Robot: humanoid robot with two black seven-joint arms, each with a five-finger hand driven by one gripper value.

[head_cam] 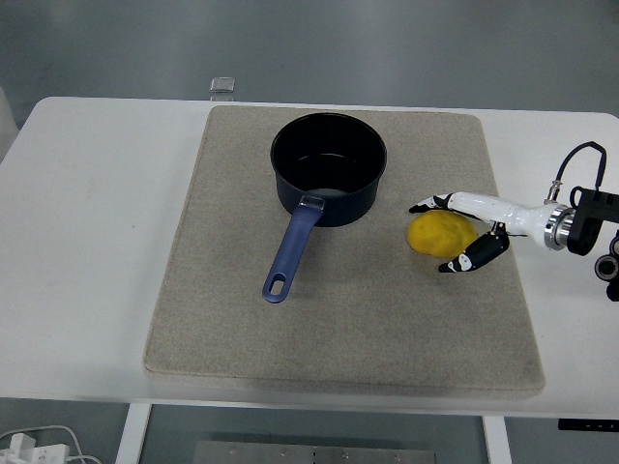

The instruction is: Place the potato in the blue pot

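One white table [87, 242] fills most of the view, and on it lies a large grey-beige mat [338, 329] with rounded corners. Toward the mat's far middle stands the blue pot [329, 166], dark inside and empty, upright, its long blue handle [292, 247] running toward the near edge and ending in a hanging slot. To the right of the pot, apart from it, the potato [440, 233] rests on the mat: a smooth, rounded oval lump, bright yellow, slightly darker along its near side. The right hand [462, 232], white with black fingertips, reaches in from the right edge, its fingers spread around the potato's right side, above and below it, not yet clamped. One small grey object [223, 85] sits beyond the mat's far edge.
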